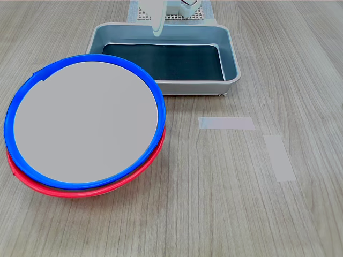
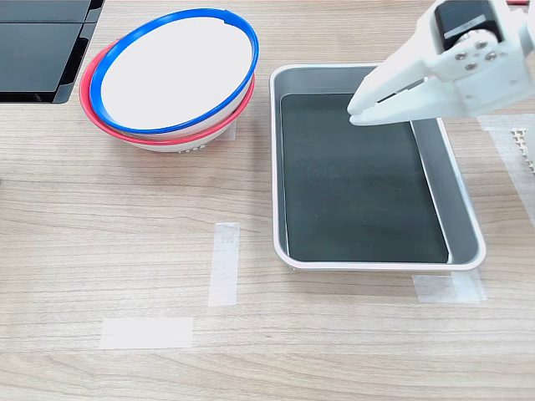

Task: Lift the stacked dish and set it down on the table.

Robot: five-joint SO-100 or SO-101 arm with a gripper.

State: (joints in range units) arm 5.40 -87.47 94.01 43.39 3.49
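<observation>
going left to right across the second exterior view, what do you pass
Black panel at the top corner → blue-rimmed dish stacked on the red-rimmed dish → upright tape strip → grey tray → white gripper above the tray's right part.

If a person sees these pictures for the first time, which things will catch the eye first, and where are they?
First the blue-rimmed dish, stacked slightly tilted on a red-rimmed dish, at the first exterior view's left on the wooden table. Next the grey tray with its dark bottom, empty, beside the dishes. Above the tray, in the second exterior view, hangs the white end effector, holding nothing, its jaws nearly together.
</observation>
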